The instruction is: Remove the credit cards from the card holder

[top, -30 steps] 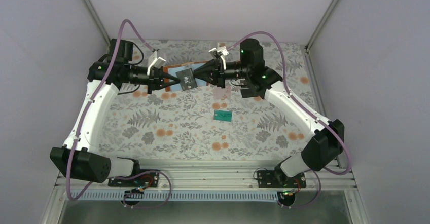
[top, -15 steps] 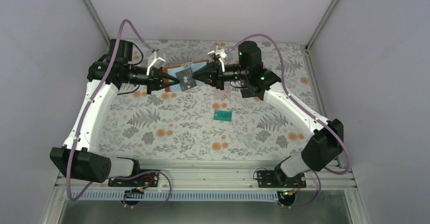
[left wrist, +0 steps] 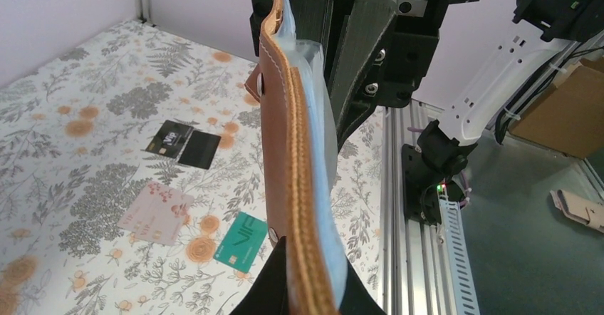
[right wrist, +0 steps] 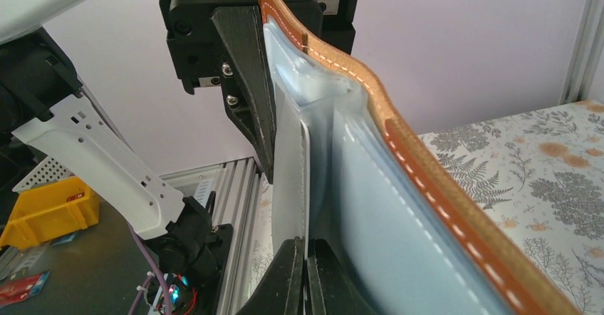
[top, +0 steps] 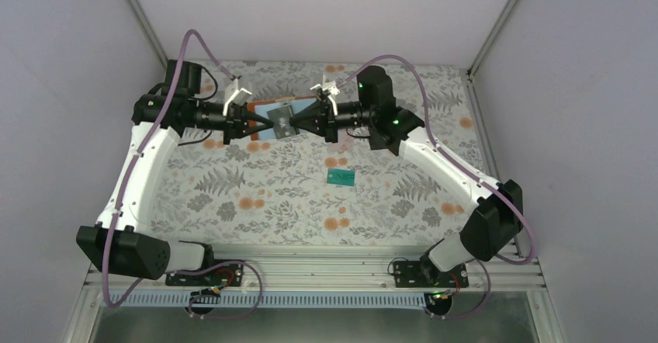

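Over the far middle of the tabletop the two arms meet nose to nose. The card holder hangs between them, lifted off the surface and held by the left one only.

The left tool pinches the holder's left end. In its own wrist view the fingers are drawn narrow onto the stitched rust-brown edge. The right tool has a grey card in the holder's pocket. Its fingers are closed tight too, nipping the thin edge of the card.

Seen edge-on from the left wrist, the holder has its brown leather on one face and the blue-grey lining on the other. The small brown tab sticks out from the leather side. From the right wrist, the lining bulges a little away from the leather.

The other credit cards lie flat on the tabletop:
- The teal card sits around the middle of the tabletop, nearer to me than the holder.
- The pink card lies just beside the teal one without touching it, partly under the right arm in the overhead view.
- The two black cards lie farther off, apart from the pink one, well to the right of the raised holder.
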Available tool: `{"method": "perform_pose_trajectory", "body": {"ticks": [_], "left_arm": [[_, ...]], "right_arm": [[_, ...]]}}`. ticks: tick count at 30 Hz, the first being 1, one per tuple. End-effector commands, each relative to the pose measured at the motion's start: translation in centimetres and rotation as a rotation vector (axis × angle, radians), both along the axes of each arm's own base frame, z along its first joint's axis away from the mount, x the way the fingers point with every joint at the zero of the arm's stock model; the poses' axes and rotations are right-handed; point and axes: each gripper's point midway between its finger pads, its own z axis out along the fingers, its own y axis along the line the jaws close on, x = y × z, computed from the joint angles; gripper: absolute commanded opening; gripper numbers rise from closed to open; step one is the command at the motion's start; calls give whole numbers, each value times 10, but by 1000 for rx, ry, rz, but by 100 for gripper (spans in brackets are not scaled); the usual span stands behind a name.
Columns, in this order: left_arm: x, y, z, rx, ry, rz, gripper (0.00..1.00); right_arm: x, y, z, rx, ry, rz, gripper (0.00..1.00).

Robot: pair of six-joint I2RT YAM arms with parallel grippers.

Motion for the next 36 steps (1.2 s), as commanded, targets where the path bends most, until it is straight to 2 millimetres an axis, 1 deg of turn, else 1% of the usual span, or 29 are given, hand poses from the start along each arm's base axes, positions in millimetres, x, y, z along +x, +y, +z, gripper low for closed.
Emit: {"method": "perform_pose_trajectory", "body": {"ticks": [1,2,4,6,10,11,12,14,16,17,18,19,20,21,22,23,24,25,27,28,30,31,32,34,36], "left_arm": [[-14,-6,21,-60,-66,-66,2],[-13,-6,20,-56,-65,-61,3],[-12,-6,17,-51,-58,-57,9],[-11,-6,14,-49,-49,-54,10],[-10,-5,13,-42,-44,-47,7],[-10,-5,12,-38,-44,-45,3],[-10,-5,12,-35,-45,-43,3],[-10,-4,10,-25,-48,-37,2],[-4,-3,9,-8,-44,-7,2],[0,-1,9,5,-42,18,2],[7,1,6,24,-35,53,2],[15,4,1,48,-27,98,2],[24,8,-3,72,-16,150,2],[36,13,-9,105,-10,214,2],[47,19,-15,136,-9,272,2],[55,23,-20,158,-3,313,2],[61,26,-24,171,6,339,2],[65,27,-26,179,12,353,2],[69,28,-30,188,22,365,2],[71,29,-32,193,24,372,2],[71,29,-35,194,23,373,2],[71,29,-36,194,24,372,2],[71,29,-37,193,25,371,2],[72,29,-37,193,26,371,2],[71,28,-37,191,29,368,2]], "right_arm": [[-10,-3,11,-1,-41,24,4],[-7,-9,10,-9,-40,11,4],[2,-23,8,-27,-48,-35,4],[9,-36,8,-44,-60,-63,4],[25,-58,9,-83,-87,-129,4],[29,-64,8,-88,-87,-145,4],[34,-70,7,-92,-82,-159,4],[37,-78,7,-90,-69,-154,4],[44,-85,6,-115,-79,-189,4],[53,-94,4,-141,-80,-246,4],[68,-110,-2,-184,-71,-329,4],[86,-133,-8,-231,-74,-429,4],[107,-160,-20,-308,-70,-550,4],[126,-188,-36,-418,-82,-669,4],[136,-207,-56,-540,-97,-725,4],[140,-219,-78,-660,-121,-716,4],[140,-224,-96,-747,-148,-668,4],[136,-224,-119,-834,-164,-587,4],[125,-232,-167,-1018,-178,-448,4],[120,-237,-191,-1116,-169,-396,4],[113,-257,-234,-1290,-118,-343,4],[113,-266,-250,-1361,-94,-332,4],[111,-272,-264,-1408,-57,-311,4],[109,-270,-284,-1442,0,-260,4],[107,-265,-292,-1441,8,-229,4]]}}
